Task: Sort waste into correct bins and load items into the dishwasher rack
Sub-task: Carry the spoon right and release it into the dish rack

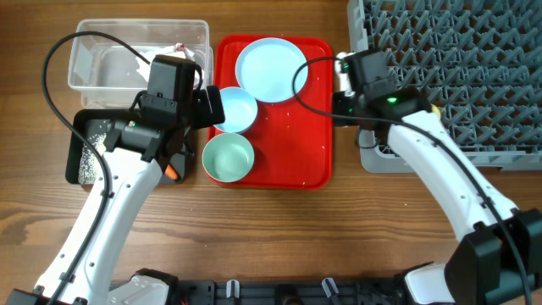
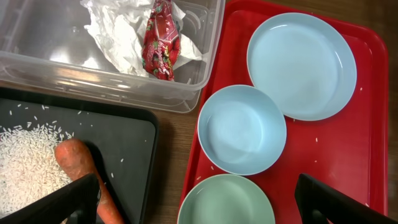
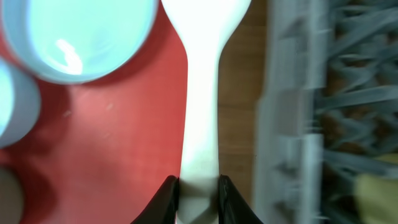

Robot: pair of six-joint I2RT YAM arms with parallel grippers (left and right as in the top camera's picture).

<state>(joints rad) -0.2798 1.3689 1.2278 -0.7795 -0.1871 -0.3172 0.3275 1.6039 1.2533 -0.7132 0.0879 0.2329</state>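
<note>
Spoon (image 3: 200, 93) is pinched by its handle in the right fingers (image 3: 168, 198), at the red tray (image 3: 112, 155) edge, just beside the grey rack (image 3: 292, 124); hold it level, lift over the rack wall slowly; left fingers (image 2: 65, 202) are wide, holding nothing.

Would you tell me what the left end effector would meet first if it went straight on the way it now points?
Probably the small round pale-green bowl on the flat red tray: it sits framed by the open left end effector, though depth is unclear.
</note>
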